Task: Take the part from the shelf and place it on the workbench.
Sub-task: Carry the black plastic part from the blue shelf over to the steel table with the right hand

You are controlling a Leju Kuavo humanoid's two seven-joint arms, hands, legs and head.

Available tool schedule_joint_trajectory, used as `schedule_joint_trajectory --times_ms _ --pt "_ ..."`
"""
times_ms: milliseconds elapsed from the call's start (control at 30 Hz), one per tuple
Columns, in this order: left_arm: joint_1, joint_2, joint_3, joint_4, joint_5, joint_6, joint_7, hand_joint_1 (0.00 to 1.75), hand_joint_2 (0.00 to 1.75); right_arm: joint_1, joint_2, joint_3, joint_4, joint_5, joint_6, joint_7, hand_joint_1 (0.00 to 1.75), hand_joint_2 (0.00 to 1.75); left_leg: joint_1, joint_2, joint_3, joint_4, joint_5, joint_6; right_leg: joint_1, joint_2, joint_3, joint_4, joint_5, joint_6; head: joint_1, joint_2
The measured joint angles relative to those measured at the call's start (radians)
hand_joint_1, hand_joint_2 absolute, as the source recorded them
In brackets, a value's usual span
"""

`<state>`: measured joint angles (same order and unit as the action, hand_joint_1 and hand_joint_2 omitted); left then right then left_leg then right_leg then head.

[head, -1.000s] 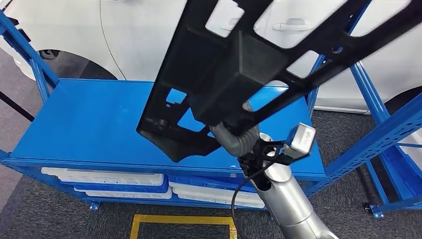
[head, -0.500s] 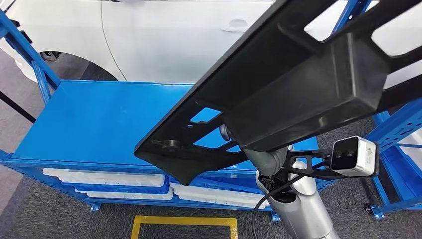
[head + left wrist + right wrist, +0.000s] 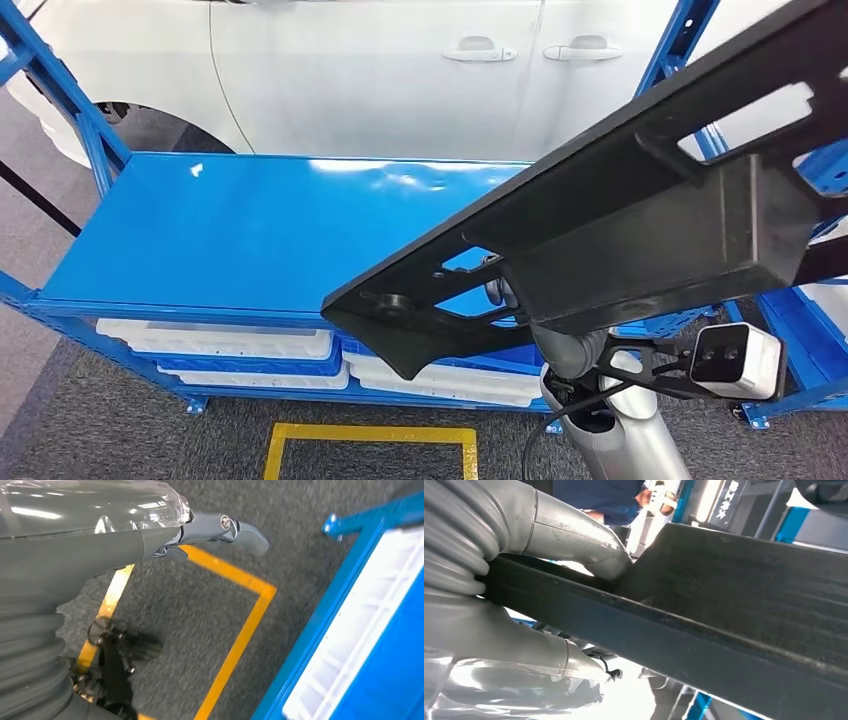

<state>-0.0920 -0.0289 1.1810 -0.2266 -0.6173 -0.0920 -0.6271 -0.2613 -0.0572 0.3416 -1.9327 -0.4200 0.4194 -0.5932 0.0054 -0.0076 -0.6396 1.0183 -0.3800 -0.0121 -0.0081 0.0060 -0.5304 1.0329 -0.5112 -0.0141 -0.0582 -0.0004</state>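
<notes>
Blue sheet steel makes up the workbench (image 3: 230, 235), its flat top reaching from the left side of the scene toward the middle, with white trays (image 3: 215, 338) on the lower level and a white car (image 3: 380, 75) standing beyond its far edge. On the dark carpet near the bench lies a yellow floor marking (image 3: 370, 436). The left hand (image 3: 220, 530) hangs over that marking, holding nothing, its fingers stretched out loosely. Further right, the black part (image 3: 620, 235) is held in the air, tilted, its lower left end above the middle of the bench's near edge. The right hand (image 3: 519, 580) grips it from below, thumb and fingers clamped on its edge.
</notes>
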Motion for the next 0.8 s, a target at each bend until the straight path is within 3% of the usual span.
schedule_joint_trajectory --times_ms 67,133,200,233,267,300,333,400,467,533,567,633,700,733,767,800 --pt "0.0 0.002 0.0 0.0 -0.008 0.0 0.002 0.0 1.75 0.008 -0.001 -0.007 0.001 0.012 0.01 -0.023 1.75 1.75 0.004 0.0 -0.012 0.012 -0.016 -0.013 -0.002 -0.003 -0.012 -0.005 0.014 -0.016 0.0 0.0" --pt "-0.002 0.004 0.0 0.0 -0.014 0.0 0.004 0.0 1.75 0.017 -0.002 -0.014 0.003 0.019 0.014 -0.04 1.75 1.75 0.007 0.002 -0.043 0.09 -0.096 -0.024 -0.004 -0.007 -0.032 -0.007 0.033 -0.028 0.0 0.0" --pt "-0.006 0.005 0.0 0.0 -0.016 0.0 0.004 0.0 1.75 0.028 -0.002 -0.018 0.005 0.021 0.014 -0.048 1.75 1.75 0.008 0.002 -0.079 0.22 -0.182 -0.032 -0.002 -0.007 -0.057 -0.006 0.051 -0.032 0.0 0.0" --pt "-0.007 0.006 0.0 0.0 -0.017 0.0 0.005 0.0 1.75 0.033 -0.002 -0.02 0.006 0.022 0.014 -0.049 1.75 1.75 0.008 0.002 -0.084 0.267 -0.199 -0.033 -0.001 -0.008 -0.069 -0.005 0.06 -0.033 0.0 0.0" --pt "-0.007 0.006 0.0 0.0 -0.018 0.0 0.005 0.0 1.75 0.037 -0.002 -0.022 0.008 0.024 0.014 -0.049 1.75 1.75 0.008 0.002 -0.072 0.283 -0.193 -0.032 0.001 -0.008 -0.082 -0.004 0.069 -0.033 0.0 0.0" --pt "-0.008 0.006 0.0 0.0 -0.018 0.0 0.005 0.0 1.75 0.041 -0.002 -0.023 0.009 0.025 0.014 -0.05 1.75 1.75 0.007 0.002 -0.04 0.259 -0.17 -0.029 0.003 -0.008 -0.093 -0.004 0.078 -0.032 0.0 0.0" --pt "-0.009 0.006 0.0 0.0 -0.018 0.0 0.005 0.0 1.75 0.043 -0.002 -0.024 0.01 0.027 0.014 -0.05 1.75 1.75 0.005 0.002 0.008 0.202 -0.144 -0.023 0.005 -0.007 -0.102 -0.003 0.086 -0.031 0.0 0.0" --pt "-0.014 0.011 0.0 -0.001 -0.018 0.0 0.005 0.0 1.75 0.045 -0.002 -0.026 0.011 0.027 0.014 -0.052 1.75 1.75 -0.002 0.002 0.118 0.05 -0.127 -0.005 0.007 -0.008 -0.114 -0.003 0.101 -0.026 0.0 0.0" --pt "-0.019 0.015 0.0 -0.002 -0.019 0.0 0.005 0.0 1.75 0.046 -0.003 -0.028 0.011 0.027 0.015 -0.053 1.75 1.75 -0.011 0.002 0.165 -0.03 -0.135 0.008 0.004 -0.011 -0.115 -0.006 0.115 -0.016 0.0 0.0" --pt "-0.019 0.018 0.0 -0.002 -0.019 0.0 0.005 0.0 1.75 0.046 -0.003 -0.03 0.012 0.028 0.015 -0.052 1.75 1.75 -0.012 0.003 0.161 -0.043 -0.117 0.016 0.002 -0.012 -0.116 -0.011 0.128 -0.004 0.0 0.0" --pt "-0.018 0.019 0.0 -0.002 -0.019 0.0 0.006 0.0 1.75 0.045 -0.003 -0.031 0.012 0.029 0.014 -0.051 1.75 1.75 -0.01 0.006 0.156 -0.05 -0.105 0.023 0.001 -0.011 -0.123 -0.005 0.118 0.002 0.0 0.0" --pt "-0.018 0.019 0.0 -0.002 -0.021 0.001 0.008 0.0 1.75 0.039 -0.003 -0.032 0.011 0.033 0.008 -0.046 1.75 1.75 -0.004 0.011 0.137 -0.06 -0.076 0.034 0.001 -0.008 -0.148 0.059 0.046 0.009 0.0 0.0" --pt "-0.018 0.018 0.0 -0.002 -0.026 0.003 0.01 0.0 1.75 0.034 -0.004 -0.033 0.011 0.036 -0.002 -0.038 1.75 1.75 -0.004 0.013 0.107 -0.058 -0.055 0.037 -0.002 -0.007 -0.183 0.186 -0.048 0.017 0.0 0.0" --pt "-0.018 0.018 0.0 -0.002 -0.029 0.006 0.012 0.0 1.75 0.033 -0.004 -0.033 0.011 0.036 -0.007 -0.035 1.75 1.75 -0.004 0.013 0.091 -0.055 -0.045 0.036 -0.005 -0.007 -0.191 0.24 -0.068 0.022 0.0 0.0" --pt "-0.018 0.018 0.0 -0.002 -0.03 0.008 0.014 0.0 1.75 0.03 -0.004 -0.033 0.012 0.036 -0.012 -0.033 1.75 1.75 -0.003 0.013 0.075 -0.051 -0.036 0.034 -0.008 -0.007 -0.187 0.27 -0.066 0.026 0.0 0.0" --pt "-0.018 0.018 0.0 -0.002 -0.032 0.011 0.015 0.0 1.75 0.026 -0.005 -0.033 0.012 0.036 -0.015 -0.032 1.75 1.75 -0.001 0.014 0.059 -0.045 -0.028 0.03 -0.011 -0.007 -0.166 0.264 -0.044 0.029 0.0 0.0"
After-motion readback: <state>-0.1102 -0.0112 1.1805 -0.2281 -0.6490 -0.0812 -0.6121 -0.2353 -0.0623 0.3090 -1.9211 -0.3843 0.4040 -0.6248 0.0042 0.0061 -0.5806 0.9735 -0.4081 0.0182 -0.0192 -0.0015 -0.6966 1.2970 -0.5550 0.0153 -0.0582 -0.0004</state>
